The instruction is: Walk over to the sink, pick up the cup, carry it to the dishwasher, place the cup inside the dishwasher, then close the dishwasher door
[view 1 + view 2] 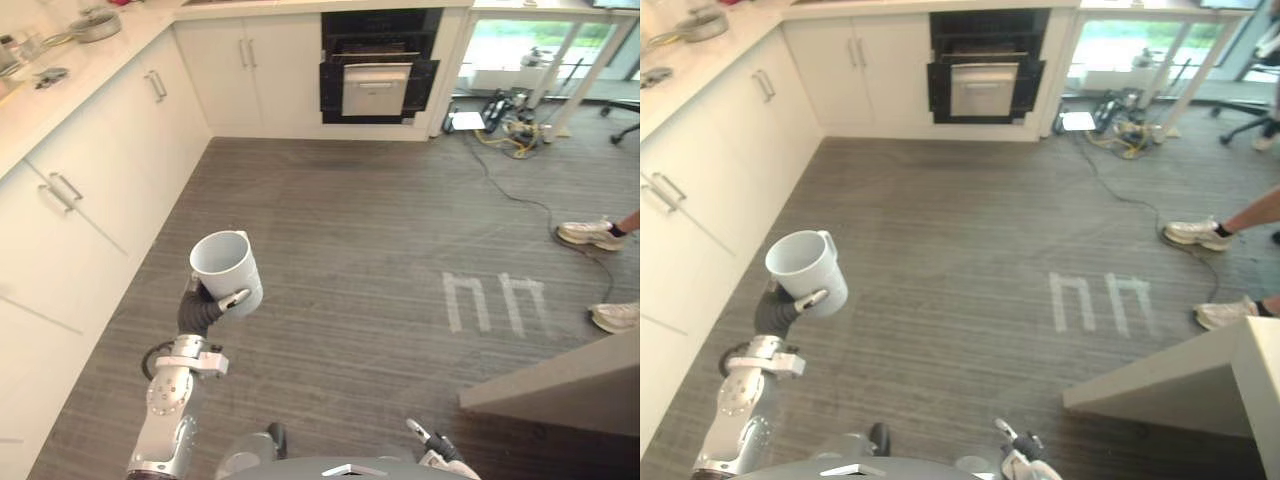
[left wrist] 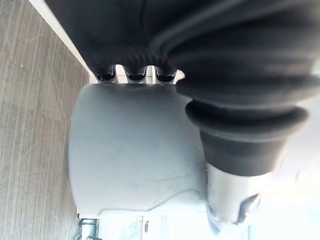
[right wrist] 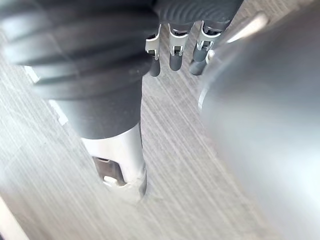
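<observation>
Over the grey plank floor (image 1: 350, 250) at 8 o'clock, the left hand (image 1: 203, 308) curls fingers and thumb round the pale grey handled cup (image 1: 228, 268), upright for carrying, likely toward the black open-doored appliance (image 1: 378, 70) at 12 o'clock; the right hand (image 1: 432, 443) hangs slack and empty.

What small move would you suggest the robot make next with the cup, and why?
Probably a step straight ahead towards the dishwasher. The left hand is already curled round the cup, and the dishwasher stands open far ahead, with a stretch of floor between, so walking closer seems to come before any placing.
</observation>
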{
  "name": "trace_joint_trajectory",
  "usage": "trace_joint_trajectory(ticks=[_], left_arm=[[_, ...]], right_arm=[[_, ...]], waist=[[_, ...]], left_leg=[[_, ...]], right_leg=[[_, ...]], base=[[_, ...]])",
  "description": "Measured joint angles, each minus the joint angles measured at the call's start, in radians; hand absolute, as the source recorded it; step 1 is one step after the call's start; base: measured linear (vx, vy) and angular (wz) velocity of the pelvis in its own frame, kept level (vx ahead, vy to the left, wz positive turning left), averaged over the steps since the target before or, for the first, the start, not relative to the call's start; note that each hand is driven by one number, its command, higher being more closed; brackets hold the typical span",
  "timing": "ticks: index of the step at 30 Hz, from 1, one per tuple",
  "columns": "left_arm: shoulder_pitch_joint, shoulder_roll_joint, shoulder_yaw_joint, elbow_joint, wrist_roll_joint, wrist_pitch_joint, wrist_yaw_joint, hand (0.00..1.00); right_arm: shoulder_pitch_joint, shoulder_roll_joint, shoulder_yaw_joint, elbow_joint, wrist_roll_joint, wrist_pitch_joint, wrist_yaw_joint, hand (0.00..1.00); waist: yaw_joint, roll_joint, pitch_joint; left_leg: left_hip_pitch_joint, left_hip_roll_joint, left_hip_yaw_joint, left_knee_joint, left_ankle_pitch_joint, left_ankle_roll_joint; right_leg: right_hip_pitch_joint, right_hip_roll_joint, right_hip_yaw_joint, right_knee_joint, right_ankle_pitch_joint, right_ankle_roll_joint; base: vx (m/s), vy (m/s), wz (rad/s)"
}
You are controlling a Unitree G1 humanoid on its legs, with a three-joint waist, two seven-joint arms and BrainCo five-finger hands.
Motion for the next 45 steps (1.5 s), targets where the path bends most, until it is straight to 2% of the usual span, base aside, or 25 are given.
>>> trace_joint_trajectory(ticks=[1,2,4,6,8,9,15,23,26,28,29,30,31,32,33,34,35,36,37,38,39,41,42,44,45], left_arm=[[0.007,0.004,0.027,0.0,0.0,0.0,0.0,1.0],[0.011,0.01,0.04,0.0,0.0,0.0,0.004,1.0],[0.01,0.025,0.032,0.0,-0.001,0.0,0.006,1.0],[0.008,0.02,0.023,0.0,-0.011,0.0,0.017,1.0],[0.007,0.0,0.012,0.0,-0.029,0.0,0.053,1.0],[0.01,-0.021,-0.005,0.0,-0.008,-0.002,0.143,1.0],[0.01,-0.021,-0.005,0.015,-0.01,-0.004,0.138,1.0],[-0.005,-0.022,-0.002,0.174,-0.081,-0.002,0.084,1.0],[-0.012,-0.026,-0.003,0.194,-0.088,0.009,0.05,1.0],[-0.022,-0.046,-0.004,0.19,-0.09,0.02,0.04,1.0],[-0.033,-0.056,-0.008,0.189,-0.095,0.025,0.032,1.0],[-0.044,-0.063,-0.016,0.187,-0.096,0.033,0.023,1.0],[-0.05,-0.066,-0.02,0.188,-0.096,0.036,0.018,1.0],[-0.052,-0.068,-0.024,0.189,-0.095,0.04,0.015,1.0],[-0.052,-0.07,-0.025,0.188,-0.095,0.041,0.015,1.0],[-0.051,-0.072,-0.024,0.188,-0.095,0.041,0.015,1.0],[-0.046,-0.076,-0.016,0.188,-0.095,0.041,0.017,1.0],[-0.047,-0.077,-0.007,0.189,-0.096,0.041,0.021,1.0],[-0.048,-0.076,-0.007,0.189,-0.095,0.038,0.031,1.0],[-0.052,-0.078,-0.015,0.186,-0.094,0.034,0.037,1.0],[-0.054,-0.08,-0.028,0.184,-0.082,0.035,0.046,1.0],[-0.055,-0.079,-0.045,0.171,-0.053,0.035,0.062,1.0],[-0.057,-0.079,-0.05,0.137,-0.04,0.034,0.071,1.0],[-0.07,-0.08,-0.052,0.081,-0.034,0.03,0.087,1.0],[-0.086,-0.105,-0.052,0.07,-0.035,0.028,0.094,1.0]], right_arm=[[0.001,-0.001,0.005,0.0,-0.045,-0.002,0.0,0.0],[0.001,-0.003,0.017,-0.002,-0.096,-0.011,-0.002,0.0],[0.01,-0.008,0.02,-0.002,-0.13,-0.02,-0.003,0.0],[0.013,-0.01,0.023,-0.002,-0.145,-0.019,-0.003,0.0],[0.014,-0.035,0.049,0.0,-0.17,-0.012,0.008,0.0],[-0.001,-0.041,0.127,0.003,-0.159,0.002,0.155,0.0],[0.014,-0.041,0.122,0.004,-0.149,0.008,0.16,0.0],[0.058,-0.028,-0.052,0.038,-0.036,0.098,0.27,0.0],[0.061,-0.025,-0.103,0.039,0.03,0.139,0.27,0.0],[0.063,-0.021,-0.121,0.04,0.048,0.143,0.266,0.0],[0.062,-0.022,-0.141,0.04,0.049,0.143,0.261,0.0],[0.071,-0.023,-0.145,0.04,0.049,0.137,0.244,0.0],[0.072,-0.025,-0.145,0.04,0.048,0.133,0.235,0.0],[0.076,-0.024,-0.144,0.04,0.047,0.125,0.216,0.0],[0.087,-0.001,-0.145,0.038,0.049,0.11,0.198,0.0],[0.088,0.002,-0.144,0.037,0.047,0.104,0.197,0.0],[0.084,0.011,-0.138,0.04,0.044,0.093,0.191,0.0],[0.084,0.019,-0.137,0.039,0.043,0.087,0.186,0.0],[0.088,0.033,-0.137,0.038,0.038,0.073,0.181,0.0],[0.092,0.046,-0.136,0.038,0.023,0.055,0.173,0.0],[0.105,0.058,-0.135,0.029,-0.006,0.035,0.155,0.0],[0.12,0.068,-0.134,0.01,-0.043,0.021,0.139,0.0],[0.14,0.072,-0.124,-0.031,-0.069,0.005,0.131,0.0],[0.171,0.071,-0.094,-0.068,-0.116,-0.019,0.131,0.0],[0.181,0.06,-0.094,-0.082,-0.138,-0.022,0.13,0.0]], waist=[[0.003,0.006,-0.003],[0.003,-0.011,-0.016],[-0.001,-0.007,-0.029],[-0.008,-0.015,-0.038],[-0.012,-0.008,-0.042],[-0.002,-0.043,-0.071],[-0.006,-0.045,-0.07],[-0.032,-0.045,-0.07],[-0.03,-0.043,-0.072],[-0.034,-0.042,-0.073],[-0.035,-0.06,-0.067],[-0.035,-0.063,-0.065],[-0.038,-0.059,-0.061],[-0.042,-0.056,-0.061],[-0.04,-0.056,-0.057],[-0.037,-0.053,-0.054],[-0.035,-0.042,-0.044],[-0.037,-0.048,-0.039],[-0.041,-0.058,-0.032],[-0.044,-0.072,-0.023],[-0.047,-0.076,-0.015],[-0.056,-0.064,-0.006],[-0.063,-0.057,-0.003],[-0.065,-0.067,-0.004],[-0.073,-0.055,-0.008]], left_leg=[[0.025,0.004,0.036,-0.025,0.004,0.0],[0.038,0.004,0.062,-0.042,0.007,-0.004],[0.048,0.006,0.085,-0.059,0.015,-0.01],[0.052,0.009,0.094,-0.087,0.028,-0.028],[0.061,0.014,0.087,-0.142,0.072,-0.042],[0.1,0.055,0.053,-0.233,0.134,-0.065],[0.099,0.055,0.057,-0.233,0.134,-0.065],[0.105,0.054,0.067,-0.234,0.116,-0.067],[0.119,0.051,0.078,-0.234,0.102,-0.059],[0.126,0.039,0.073,-0.234,0.082,-0.061],[0.131,0.016,0.057,-0.231,0.069,-0.049],[0.134,-0.009,0.03,-0.207,0.047,-0.031],[0.136,-0.015,0.02,-0.195,0.033,-0.027],[0.136,-0.024,0.003,-0.157,0.005,-0.012],[0.151,-0.026,-0.015,-0.117,-0.028,0.005],[0.16,-0.024,-0.02,-0.111,-0.034,0.014],[0.191,-0.012,-0.022,-0.083,-0.066,0.023],[0.2,-0.004,-0.022,-0.069,-0.083,0.021],[0.21,0.009,-0.026,-0.051,-0.109,0.02],[0.224,0.012,-0.032,-0.042,-0.13,0.019],[0.243,0.015,-0.036,-0.034,-0.152,0.016],[0.26,0.031,-0.038,-0.023,-0.186,0.002],[0.269,0.044,-0.045,0.0,-0.225,-0.013],[0.312,0.045,-0.063,0.016,-0.29,-0.037],[0.341,0.071,-0.087,0.016,-0.331,-0.026]], right_leg=[[-0.001,0.0,-0.062,-0.017,0.021,0.0],[0.0,0.003,-0.091,-0.041,0.038,0.01],[0.0,0.01,-0.104,-0.08,0.043,0.012],[-0.004,0.019,-0.11,-0.106,0.04,0.016],[-0.015,0.038,-0.117,-0.121,0.034,0.032],[0.041,0.097,-0.181,-0.198,0.047,0.026],[0.044,0.099,-0.181,-0.205,0.046,0.018],[0.049,0.102,-0.174,-0.213,0.041,0.008],[0.047,0.096,-0.163,-0.187,0.019,0.004],[0.014,0.069,-0.162,-0.08,-0.043,-0.004],[-0.004,0.033,-0.167,0.004,-0.099,-0.026],[-0.018,-0.005,-0.173,0.094,-0.136,-0.068],[-0.039,-0.022,-0.174,0.169,-0.136,-0.068],[-0.114,-0.064,-0.158,0.364,-0.111,-0.105],[-0.198,-0.093,-0.115,0.56,-0.019,-0.185],[-0.225,-0.096,-0.095,0.605,0.012,-0.185],[-0.282,-0.08,-0.054,0.726,-0.047,-0.126],[-0.302,-0.061,-0.052,0.759,-0.098,-0.116],[-0.329,-0.012,-0.057,0.754,-0.158,-0.103],[-0.359,0.03,-0.06,0.694,-0.181,-0.079],[-0.39,0.066,-0.059,0.6,-0.181,-0.073],[-0.414,0.112,-0.055,0.439,-0.154,-0.055],[-0.416,0.145,-0.047,0.299,-0.114,-0.044],[-0.4,0.157,-0.042,0.196,-0.083,-0.047],[-0.405,0.165,-0.044,0.278,-0.017,-0.061]], base=[[-0.04,0.092,-0.96],[-0.05,0.071,-0.86],[-0.03,-0.009,-0.5],[-0.03,-0.071,-0.23],[-0.04,-0.092,-0.03],[-0.01,-0.041,0.0],[0.0,0.0,0.0],[0.0,0.0,-0.02],[0.03,0.019,-0.1],[0.05,0.053,0.12],[0.07,0.117,0.35],[0.07,0.13,0.39],[0.06,0.123,0.42],[0.07,0.166,0.42],[0.06,0.152,0.33],[0.15,0.153,0.12],[0.11,0.04,-0.06],[0.15,0.062,0.02],[0.15,0.047,0.13],[0.25,0.025,0.19],[0.35,-0.023,0.16],[0.36,-0.079,0.16],[0.32,-0.106,0.21],[0.5,-0.19,0.4],[0.54,-0.223,0.65]])
